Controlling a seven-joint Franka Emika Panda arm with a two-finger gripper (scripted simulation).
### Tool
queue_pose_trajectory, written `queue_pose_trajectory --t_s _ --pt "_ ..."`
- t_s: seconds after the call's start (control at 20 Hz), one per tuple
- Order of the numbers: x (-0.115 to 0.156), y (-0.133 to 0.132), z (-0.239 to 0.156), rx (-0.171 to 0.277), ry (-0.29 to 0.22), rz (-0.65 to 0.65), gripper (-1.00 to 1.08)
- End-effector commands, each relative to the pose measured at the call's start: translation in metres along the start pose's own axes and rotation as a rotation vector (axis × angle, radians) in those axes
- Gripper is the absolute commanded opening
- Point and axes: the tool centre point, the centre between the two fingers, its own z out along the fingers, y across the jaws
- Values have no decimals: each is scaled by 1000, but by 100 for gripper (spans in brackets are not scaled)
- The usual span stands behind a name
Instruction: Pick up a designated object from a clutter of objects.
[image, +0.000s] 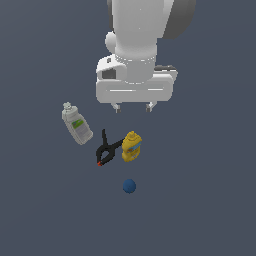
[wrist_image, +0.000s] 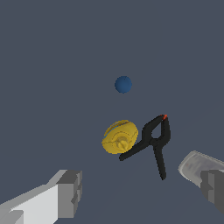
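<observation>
The dark-blue ball (image: 129, 186) lies alone on the grey floor, nearest the front in the exterior view; it also shows in the wrist view (wrist_image: 123, 84). Beyond it lie the yellow bottle (image: 131, 146) (wrist_image: 120, 137) and, touching it, the black clamp with red tips (image: 106, 149) (wrist_image: 154, 142). The grey-white bottle with a green label (image: 77, 124) (wrist_image: 197, 164) lies at the exterior view's left. My gripper (image: 133, 107) (wrist_image: 142, 192) hangs open and empty, high above the floor behind the yellow bottle, well away from the ball.
The floor (image: 200, 200) is a plain dark grey surface. The arm's white body (image: 137, 45) fills the upper middle of the exterior view.
</observation>
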Motion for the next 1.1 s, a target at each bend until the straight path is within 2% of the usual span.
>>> queue_pose_trajectory --t_s 0.0,0.45,1.05 --pt "0 0 0 0 0 0 100" --pt "9 0 -15 0 40 8 100" --pt "15 0 -8 0 37 13 100"
